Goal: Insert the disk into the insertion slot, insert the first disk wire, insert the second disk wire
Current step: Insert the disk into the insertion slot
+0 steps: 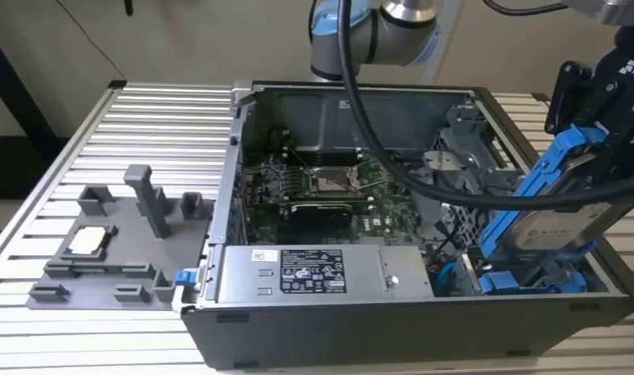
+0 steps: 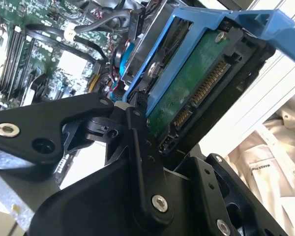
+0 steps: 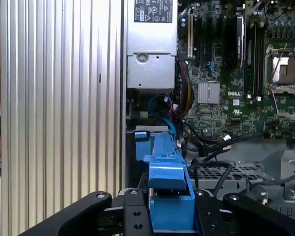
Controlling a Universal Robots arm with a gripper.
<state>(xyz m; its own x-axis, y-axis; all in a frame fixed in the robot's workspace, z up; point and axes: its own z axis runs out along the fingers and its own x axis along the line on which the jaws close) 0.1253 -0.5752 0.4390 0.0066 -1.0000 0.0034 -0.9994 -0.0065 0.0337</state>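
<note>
The gripper (image 1: 593, 144) has its jaws closed on the upper end of the disk (image 1: 551, 230), pinching the blue carrier from both sides, as the first wrist view shows. The disk leans steeply, top end well above the open case (image 1: 400, 328), lower end down at the slot (image 1: 525, 275) in the corner on the exterior view's right; how far in it sits, I cannot tell. The case also holds a board (image 1: 327, 187), a power supply (image 1: 317, 273) and black cables (image 1: 421, 183). It stands on a ribbed table (image 1: 160, 133).
</note>
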